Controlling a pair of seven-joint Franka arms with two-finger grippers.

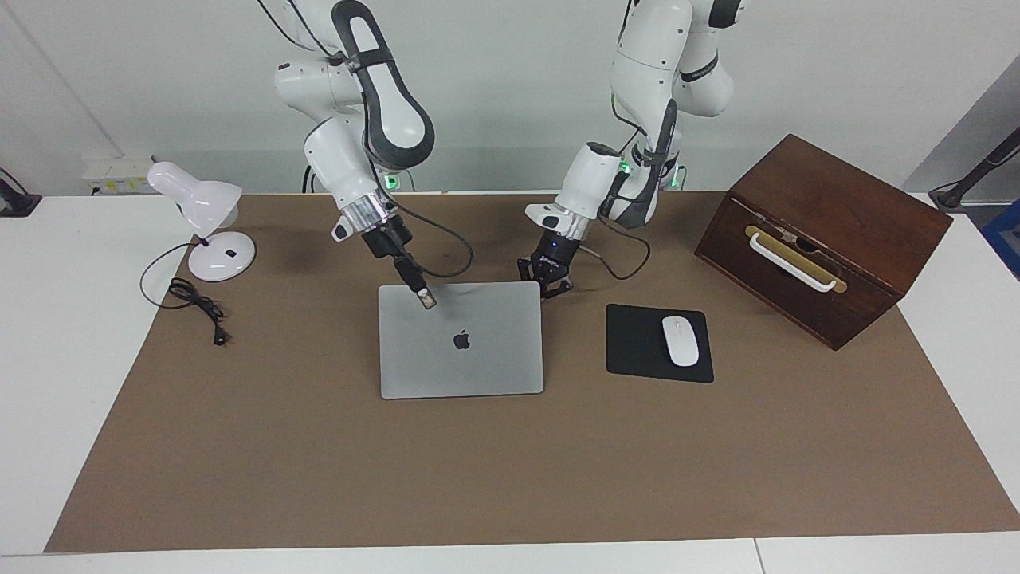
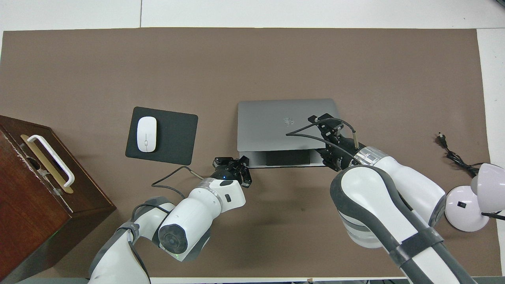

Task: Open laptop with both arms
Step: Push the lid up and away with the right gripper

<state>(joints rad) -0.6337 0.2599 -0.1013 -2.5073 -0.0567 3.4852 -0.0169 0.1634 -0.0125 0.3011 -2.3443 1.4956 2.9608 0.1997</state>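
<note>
We see a silver-grey laptop [image 1: 460, 351] with a dark apple logo on its lid; in the overhead view a dark patch shows on its grey base under the raised lid. It lies on a plain brown mat [image 1: 510, 470] covering a white desk [image 1: 48, 359]. A white mouse [image 1: 680, 340] sits on a black mouse pad [image 1: 637, 347]. The box [image 1: 825, 239] is dark reddish-brown wood with a white handle on a tan plate. The lamp [image 1: 203, 219] is white, its cord [image 1: 195, 307] black. Both arms are white with dark grey bands and black cables, each ending in a black tool, the left tool [image 1: 550, 288] and the right tool [image 1: 426, 300].
</note>
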